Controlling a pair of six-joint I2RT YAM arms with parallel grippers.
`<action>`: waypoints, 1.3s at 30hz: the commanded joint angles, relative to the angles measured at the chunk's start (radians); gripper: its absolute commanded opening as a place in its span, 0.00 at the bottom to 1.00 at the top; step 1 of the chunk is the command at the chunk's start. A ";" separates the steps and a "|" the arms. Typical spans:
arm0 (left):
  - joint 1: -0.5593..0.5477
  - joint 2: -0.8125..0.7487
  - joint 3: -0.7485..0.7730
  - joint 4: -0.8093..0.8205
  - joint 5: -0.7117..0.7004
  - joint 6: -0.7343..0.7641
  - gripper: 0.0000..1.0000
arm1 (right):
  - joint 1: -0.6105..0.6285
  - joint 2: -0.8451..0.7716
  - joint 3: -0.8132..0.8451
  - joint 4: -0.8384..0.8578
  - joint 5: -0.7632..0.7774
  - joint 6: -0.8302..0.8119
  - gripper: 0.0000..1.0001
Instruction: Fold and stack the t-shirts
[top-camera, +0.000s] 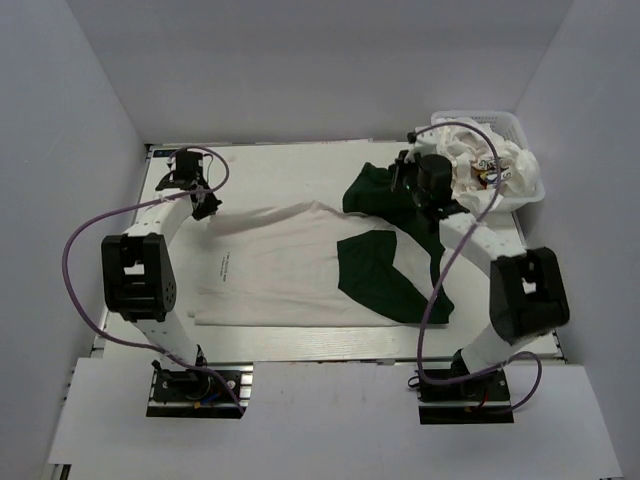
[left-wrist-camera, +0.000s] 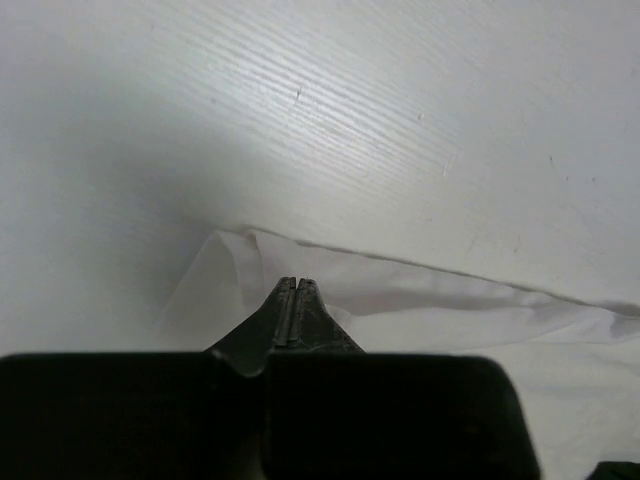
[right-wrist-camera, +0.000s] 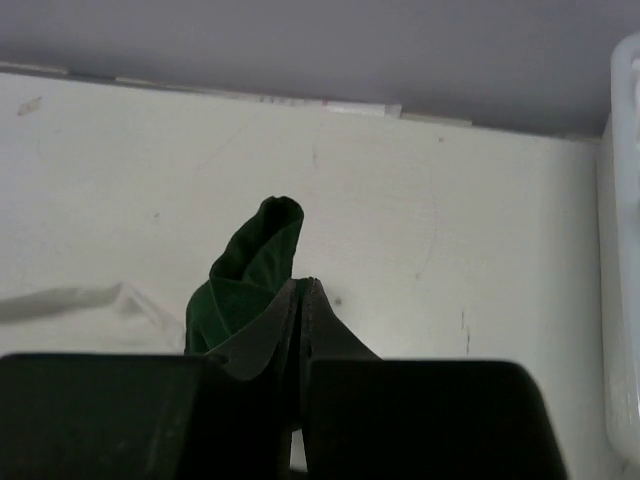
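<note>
On a white table (top-camera: 280, 165), green-sleeved t-shirt (top-camera: 270, 270) spread mid-surface, far edge raised.
Clenched on its white cloth by the left gripper (left-wrist-camera: 296, 286), on a green sleeve (right-wrist-camera: 250, 265) by the right gripper (right-wrist-camera: 303, 290); lift level, keep taut, carry toward the near hem together.

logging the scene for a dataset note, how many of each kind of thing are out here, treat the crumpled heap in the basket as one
green-sleeved t-shirt, spread on the table: 1
white lattice basket: 1
crumpled cloth pile in the basket: 1 (separate pieces cannot be told apart)
pincers: 2, left pincer and right pincer, both shut on that t-shirt
total: 5
</note>
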 joint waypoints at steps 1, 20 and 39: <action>-0.012 -0.131 -0.069 0.013 -0.021 -0.033 0.00 | 0.001 -0.153 -0.149 0.065 0.032 0.008 0.00; 0.009 -0.430 -0.375 -0.101 -0.257 -0.271 0.00 | 0.037 -0.858 -0.564 -0.303 0.189 0.158 0.00; 0.009 -0.479 -0.488 -0.145 -0.294 -0.345 0.00 | 0.077 -1.133 -0.717 -0.656 0.162 0.330 0.00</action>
